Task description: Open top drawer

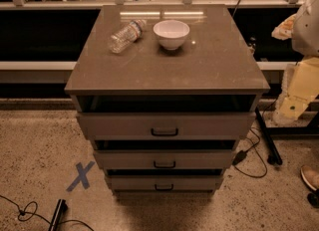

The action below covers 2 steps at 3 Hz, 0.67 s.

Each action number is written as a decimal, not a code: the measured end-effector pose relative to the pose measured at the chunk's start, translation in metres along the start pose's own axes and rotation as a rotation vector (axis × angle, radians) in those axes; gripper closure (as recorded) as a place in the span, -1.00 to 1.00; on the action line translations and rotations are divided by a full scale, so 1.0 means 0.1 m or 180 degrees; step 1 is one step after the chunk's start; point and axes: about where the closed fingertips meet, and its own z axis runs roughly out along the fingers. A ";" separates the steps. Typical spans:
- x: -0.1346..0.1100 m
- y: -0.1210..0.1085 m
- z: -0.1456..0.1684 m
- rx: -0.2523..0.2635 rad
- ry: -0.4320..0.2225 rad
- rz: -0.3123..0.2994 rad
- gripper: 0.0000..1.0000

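The top drawer [199, 124] is the tallest, widest grey-taupe front of the cabinet, just under the cabinet top [219, 60]. Its small black pull handle [164, 132] sits at the centre. A dark gap shows between the drawer front and the top slab. Two shorter drawers [164, 159] [164, 182] with the same handles lie below it. My arm's white and cream parts are at the right edge, with the gripper [295, 101] hanging low, right of the cabinet and well apart from the handle.
A white bowl [171, 33] and a lying clear water bottle [125, 36] rest on the cabinet top. A blue tape X [79, 176] marks the floor at left. Cables [249, 160], a black stand leg [268, 143] and a shoe [310, 176] are at right.
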 end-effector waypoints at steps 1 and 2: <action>0.00 0.00 0.00 0.0000 0.0000 0.0000 -1.00; 0.04 0.01 0.29 0.0036 -0.0051 -0.0083 -1.00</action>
